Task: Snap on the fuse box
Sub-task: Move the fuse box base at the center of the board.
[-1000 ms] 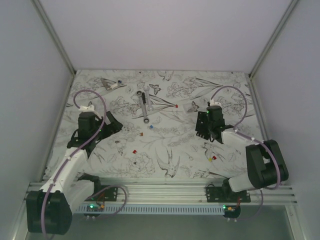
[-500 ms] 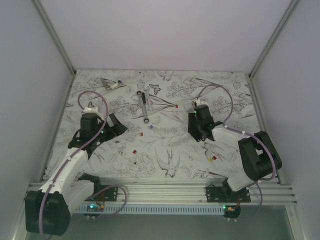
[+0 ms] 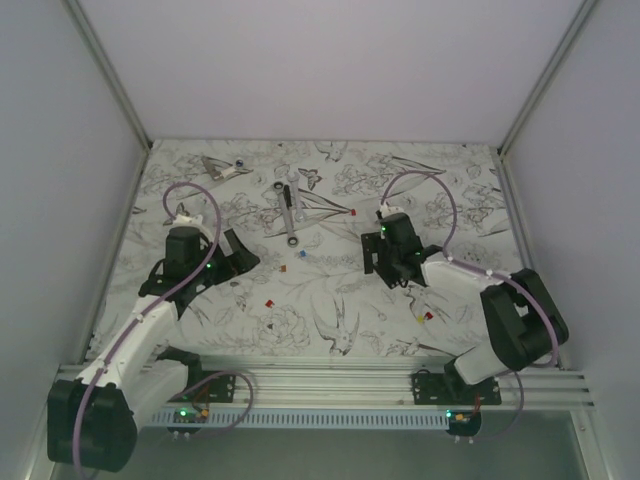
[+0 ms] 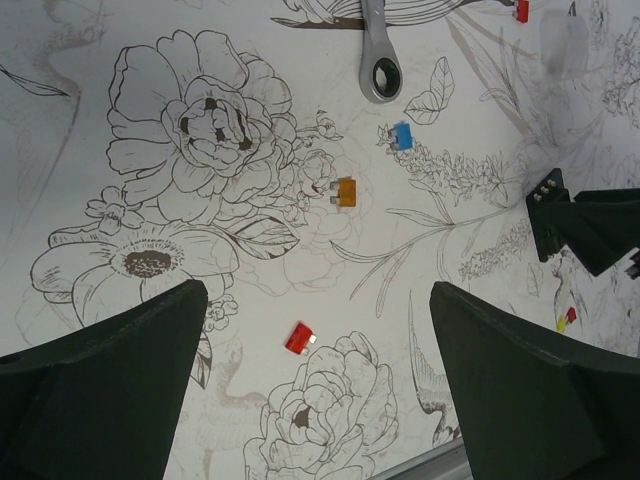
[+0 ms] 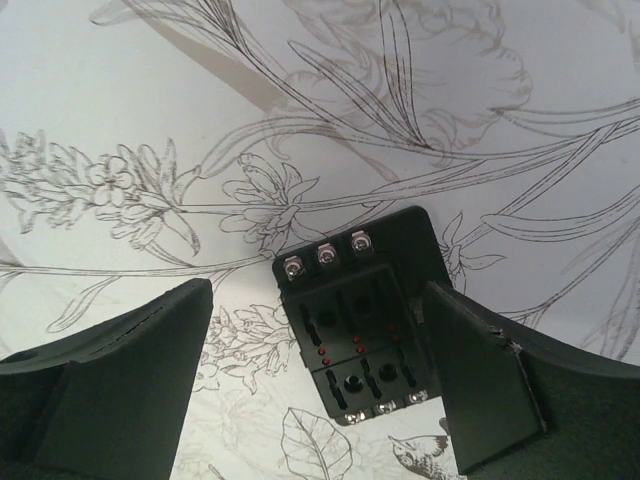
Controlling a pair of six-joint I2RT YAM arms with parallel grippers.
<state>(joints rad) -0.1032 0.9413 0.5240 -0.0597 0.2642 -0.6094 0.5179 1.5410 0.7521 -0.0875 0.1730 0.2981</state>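
Holding the right gripper (image 5: 315, 295) spread wide, with one finger on each side of the single fuse box (image 5: 352, 325) — clear of it on the left, contact on the right impossible to tell. Finding that box lying flat on the flowered mat (image 5: 120, 90), showing three screws along its far edge and three along its near one. Holding the left gripper (image 4: 318, 300) equally wide above the mat, gripping nothing. Counting loose pieces beneath it — one red fuse (image 4: 298, 338) nearest, one orange fuse (image 4: 345, 191), one blue fuse (image 4: 402, 136), a second red fuse (image 4: 521, 10) farthest. Seeing one wrench (image 4: 380, 75) beyond, ring end nearest.
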